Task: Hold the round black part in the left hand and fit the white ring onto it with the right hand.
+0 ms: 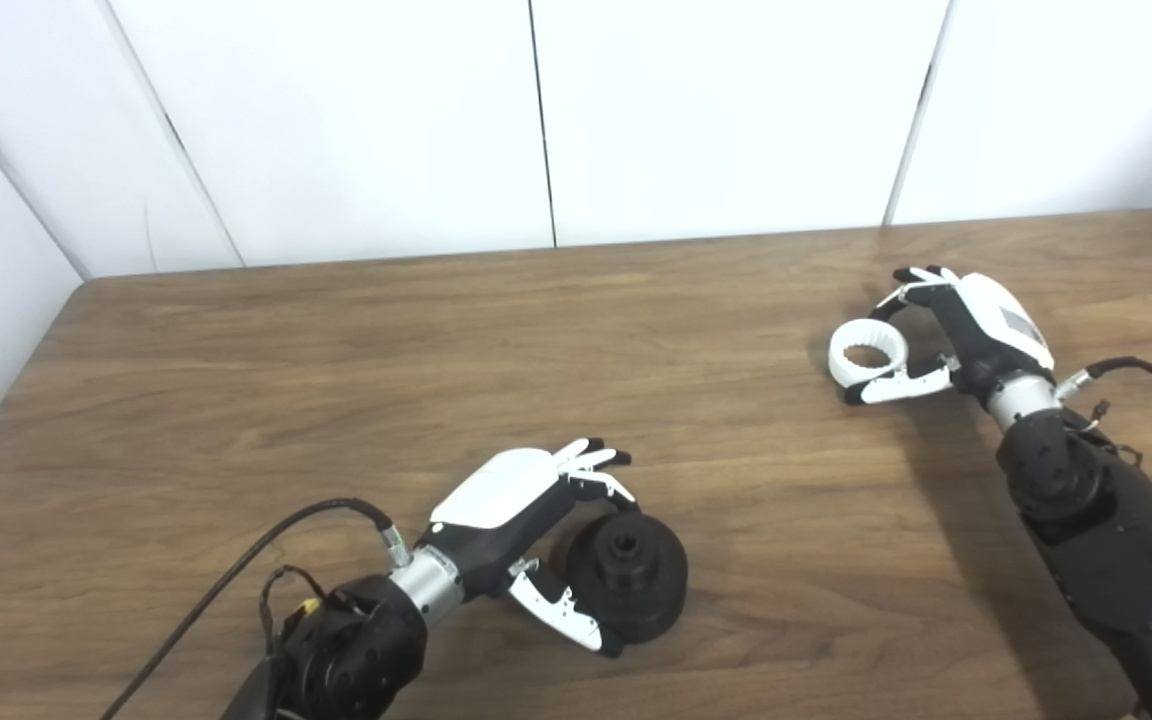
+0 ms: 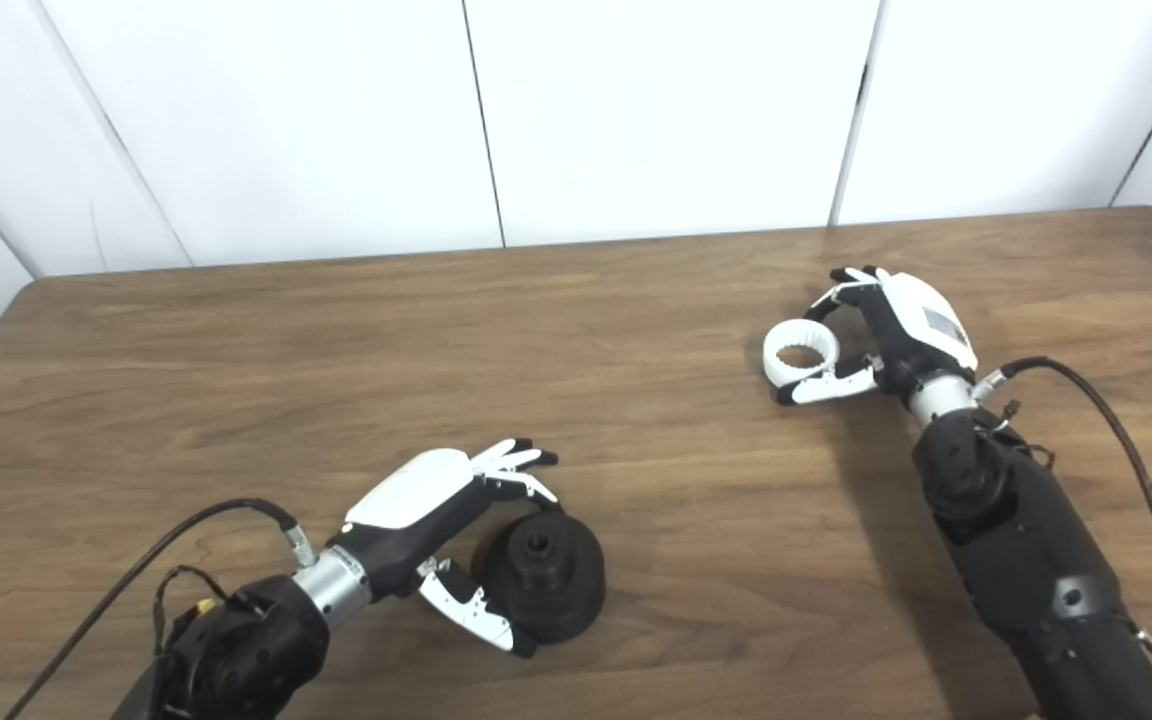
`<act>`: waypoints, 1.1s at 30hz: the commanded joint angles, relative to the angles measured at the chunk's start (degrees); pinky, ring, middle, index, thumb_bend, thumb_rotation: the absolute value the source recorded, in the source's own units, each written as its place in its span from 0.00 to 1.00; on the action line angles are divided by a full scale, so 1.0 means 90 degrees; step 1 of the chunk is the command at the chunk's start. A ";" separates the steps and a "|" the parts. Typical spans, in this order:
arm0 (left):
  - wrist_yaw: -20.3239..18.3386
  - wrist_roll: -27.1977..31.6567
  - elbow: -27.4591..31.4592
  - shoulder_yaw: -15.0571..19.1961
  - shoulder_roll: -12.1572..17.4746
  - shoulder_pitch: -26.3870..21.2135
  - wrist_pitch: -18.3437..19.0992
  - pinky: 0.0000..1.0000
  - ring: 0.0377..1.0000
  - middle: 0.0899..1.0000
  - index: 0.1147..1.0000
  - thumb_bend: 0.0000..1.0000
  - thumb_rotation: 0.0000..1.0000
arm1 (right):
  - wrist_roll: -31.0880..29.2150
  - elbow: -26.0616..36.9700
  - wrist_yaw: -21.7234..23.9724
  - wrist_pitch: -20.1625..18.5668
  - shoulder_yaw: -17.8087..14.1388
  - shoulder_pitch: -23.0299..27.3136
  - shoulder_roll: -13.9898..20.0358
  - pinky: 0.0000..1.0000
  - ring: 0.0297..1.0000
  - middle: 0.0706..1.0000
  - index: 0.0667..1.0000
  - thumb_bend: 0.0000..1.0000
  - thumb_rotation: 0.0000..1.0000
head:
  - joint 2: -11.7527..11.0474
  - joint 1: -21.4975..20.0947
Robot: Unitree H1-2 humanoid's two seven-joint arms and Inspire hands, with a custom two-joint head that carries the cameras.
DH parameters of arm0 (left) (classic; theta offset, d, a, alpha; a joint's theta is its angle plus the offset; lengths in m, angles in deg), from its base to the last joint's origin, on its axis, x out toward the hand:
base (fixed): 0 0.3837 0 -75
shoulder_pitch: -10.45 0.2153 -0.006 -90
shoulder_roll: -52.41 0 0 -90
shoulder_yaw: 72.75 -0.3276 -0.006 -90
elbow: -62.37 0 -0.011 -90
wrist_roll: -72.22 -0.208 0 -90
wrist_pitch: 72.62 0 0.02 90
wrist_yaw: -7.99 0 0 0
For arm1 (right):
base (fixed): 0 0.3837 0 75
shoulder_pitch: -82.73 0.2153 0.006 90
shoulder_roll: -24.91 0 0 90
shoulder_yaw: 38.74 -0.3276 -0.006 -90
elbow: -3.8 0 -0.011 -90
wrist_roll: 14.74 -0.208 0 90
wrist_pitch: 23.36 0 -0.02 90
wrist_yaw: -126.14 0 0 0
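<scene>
White wall panels [image 1: 716, 110] behind, brown wooden table [image 1: 336, 380] across the frame. Lower centre: left hand [image 1: 526, 520] cupped around round black part [image 1: 628, 578], fingers and thumb touching its sides. Right side, well apart: right hand [image 1: 946, 335] pinching white ring [image 1: 868, 356], raised above the table.

No readable text, brand, no. or sign anywhere. Only candidate: small grey rectangular patch on the white back shell of the right hand [image 1: 971, 330], on the side away from the white ring [image 1: 868, 358]; looks like a label but too small and blurred to read. Nothing legible on the left hand [image 1: 526, 520], the round black part [image 1: 628, 580], the worktop [image 1: 436, 360] or the white wall panels [image 1: 716, 110] behind it.
</scene>
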 commanded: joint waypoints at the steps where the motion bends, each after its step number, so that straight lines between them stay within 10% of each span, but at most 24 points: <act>1: 0.0072 -0.0048 0.0156 0.0066 0.0032 -0.0070 -0.0076 0.89 1.00 0.94 0.59 0.94 0.29 | 0.0043 0.0030 -0.0103 0.0049 -0.0085 0.0157 0.0070 0.90 0.97 0.89 0.45 0.52 0.15 | 0.0001 -0.0003; 33: 0.0198 -0.0047 -0.0043 0.0081 0.0021 -0.0071 -0.0203 0.90 1.00 0.94 0.59 0.94 0.28 | -0.0267 0.2024 0.0671 -0.0336 -0.0476 -0.0444 0.0138 0.89 0.95 0.85 0.45 0.53 0.15 | -0.0036 -0.0039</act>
